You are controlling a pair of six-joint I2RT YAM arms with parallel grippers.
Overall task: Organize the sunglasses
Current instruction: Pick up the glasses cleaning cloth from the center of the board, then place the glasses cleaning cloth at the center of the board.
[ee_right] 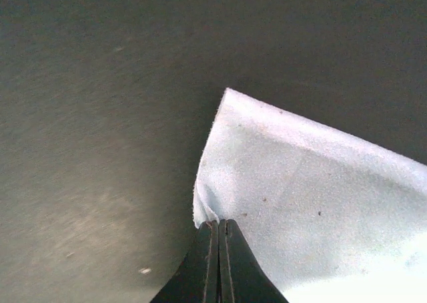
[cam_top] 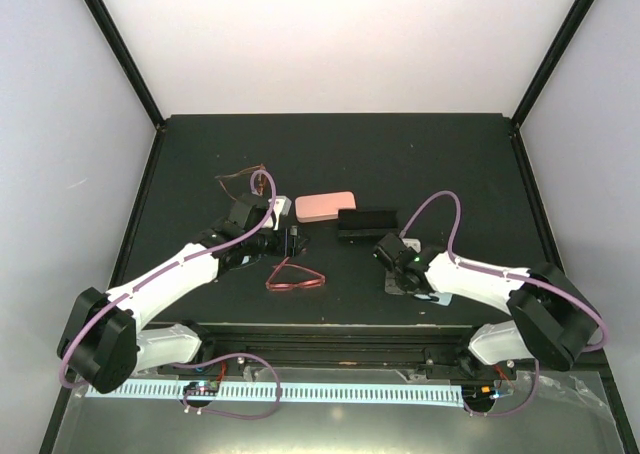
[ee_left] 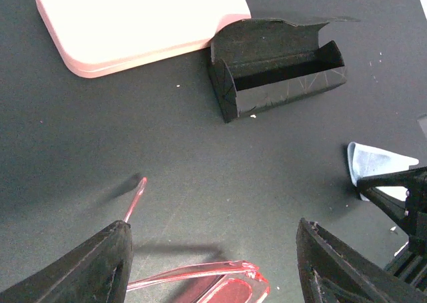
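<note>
Sunglasses (cam_top: pixel 293 278) — red-pink — lie near pink case (cam_top: pixel 325 206), black case (cam_top: pixel 367 222).

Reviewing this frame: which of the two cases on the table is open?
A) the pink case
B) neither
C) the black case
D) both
C: in the left wrist view the black case has its flap raised and its hollow inside showing, while the pink case lies flat and shut.
</note>
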